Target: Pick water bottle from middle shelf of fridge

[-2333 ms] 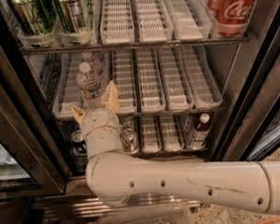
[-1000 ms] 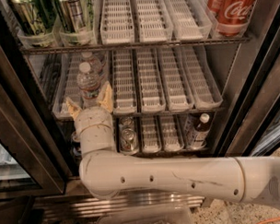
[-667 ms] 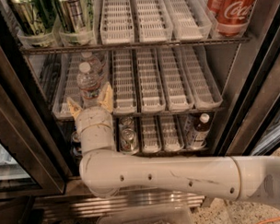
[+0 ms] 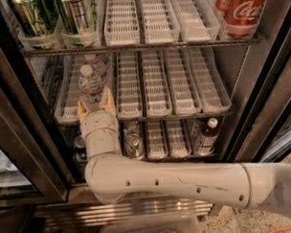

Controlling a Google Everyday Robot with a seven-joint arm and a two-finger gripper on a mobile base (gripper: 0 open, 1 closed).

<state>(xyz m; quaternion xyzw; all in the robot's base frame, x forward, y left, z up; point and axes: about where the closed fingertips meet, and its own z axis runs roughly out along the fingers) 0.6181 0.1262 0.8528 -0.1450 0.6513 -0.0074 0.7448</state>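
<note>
Since a moment ago the hand (image 4: 95,103) has pushed a little farther into the fridge (image 4: 260,109), closing in on its target. Camera view: the hand is open — its two tan fingers (image 4: 83,109) stand apart, one left and one right of the water bottle (image 4: 91,85), with the bottle's lower part between them; whether they touch it I cannot tell. That bottle stands upright at the near end of the second lane from the left on the middle shelf (image 4: 155,84), with a second clear bottle (image 4: 98,63) just behind it. Green cans (image 4: 32,17) and cola cans (image 4: 241,9) sit on the rack above — small cans (image 4: 133,141) and a brown-liquid bottle (image 4: 206,133) on the one below.
</note>
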